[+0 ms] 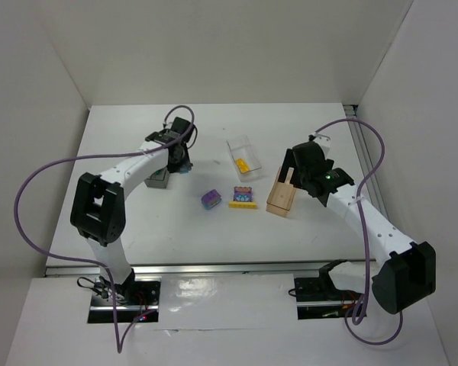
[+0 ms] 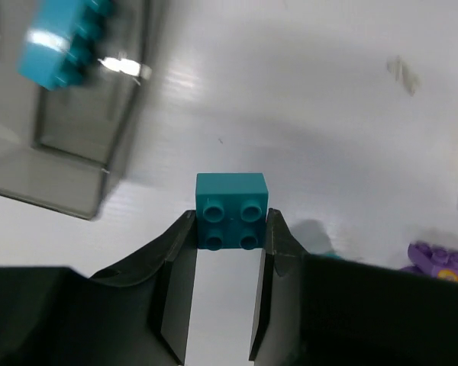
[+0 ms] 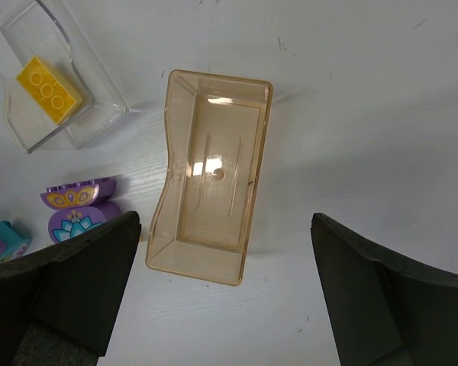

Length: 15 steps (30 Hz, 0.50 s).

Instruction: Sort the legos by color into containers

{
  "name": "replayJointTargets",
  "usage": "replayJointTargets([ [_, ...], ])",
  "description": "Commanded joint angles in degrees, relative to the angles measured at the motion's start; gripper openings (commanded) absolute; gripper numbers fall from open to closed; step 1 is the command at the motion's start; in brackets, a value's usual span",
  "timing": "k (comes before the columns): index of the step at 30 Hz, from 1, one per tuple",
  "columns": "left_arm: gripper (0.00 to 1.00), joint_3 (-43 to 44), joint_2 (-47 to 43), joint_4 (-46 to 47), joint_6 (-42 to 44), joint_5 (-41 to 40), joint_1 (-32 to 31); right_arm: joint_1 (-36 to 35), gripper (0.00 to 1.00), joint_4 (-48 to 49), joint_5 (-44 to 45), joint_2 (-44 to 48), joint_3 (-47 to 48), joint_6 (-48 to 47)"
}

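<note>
**White bench, lego sort: left pincer has a teal one, right one holds nothing**

White bench point(image 1: 214, 236), white walls point(image 1: 214, 46) all round, both arms reached out over it.

The left pincer point(image 2: 229, 229) is clamped on a teal brick point(image 2: 230, 200), with its fingers point(image 2: 175, 282) pressed against two opposite sides. Studs face the wrist cam. It's a square 2x2, so no real long axis. It's lifted off the bench. Just beside it is the dark grey container point(image 2: 69, 164), blurry and cut off by the frame edge. A second teal brick point(image 2: 61, 46) seems to sit in it, tilted and out of focus.

The right pincer point(image 3: 223, 229) is spread wide with nothing in it, hanging over the tan container point(image 3: 214, 152). From the wrist cam the container looks see-through amber, open side up. Its long axis runs near-to-far on the bench, a bit skewed.

The clear container point(image 1: 239, 145) sits further back between the arms, long axis diagonal. A yellow brick point(image 1: 243, 165) lies lengthwise inside it.

Mid-bench there's a purple brick point(image 1: 209, 199). Near it a printed purple piece point(image 1: 243, 194) sits on the yellow plate point(image 1: 243, 204), whose long axis runs left-right. The print is a flower pattern, not words. Any stud logos are too small to read. The right wrist cam loses the plate behind its own finger.
</note>
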<state>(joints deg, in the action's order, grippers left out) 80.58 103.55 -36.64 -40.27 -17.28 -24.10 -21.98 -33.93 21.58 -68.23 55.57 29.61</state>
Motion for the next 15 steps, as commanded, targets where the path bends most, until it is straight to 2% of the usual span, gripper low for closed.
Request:
replayJointTargets([
  [1, 0.29, 4.4, -2.13, -3.7, 5.82, -3.63, 4.39, -0.26, 1.0, 1.16, -0.58, 0.11, -0.38, 0.54],
  [5, 0.3, 6.52, 0.95, -4.23, 8.02, -3.47, 8.97, -0.26, 1.0, 0.62, -0.58, 1.17, 0.15, 1.06],
  [9, 0.35, 7.75, 4.11, -3.7, 8.63, -1.89, 11.96, -0.26, 1.0, 0.62, 0.04, 1.69, -0.46, 1.07],
  [10, 0.42, 7.75, 4.73, -3.7, 8.63, -1.88, 11.97, -0.26, 1.0, 0.1, 0.04, 1.69, -0.46, 1.07],
  [11, 0.56, 8.36, 5.52, -3.7, 8.63, -1.36, 12.66, -0.26, 1.0, 0.1, 0.04, 1.17, -0.46, 1.07],
  [12, 0.82, 8.37, 5.52, -3.7, 8.63, -1.35, 13.19, -0.26, 1.0, 0.1, 0.04, 1.17, -0.46, 1.07],
  [15, 0.9, 8.98, 4.13, -3.7, 9.16, 0.31, 13.2, -0.26, 1.0, -0.43, 0.04, 1.17, 0.06, 1.07],
])
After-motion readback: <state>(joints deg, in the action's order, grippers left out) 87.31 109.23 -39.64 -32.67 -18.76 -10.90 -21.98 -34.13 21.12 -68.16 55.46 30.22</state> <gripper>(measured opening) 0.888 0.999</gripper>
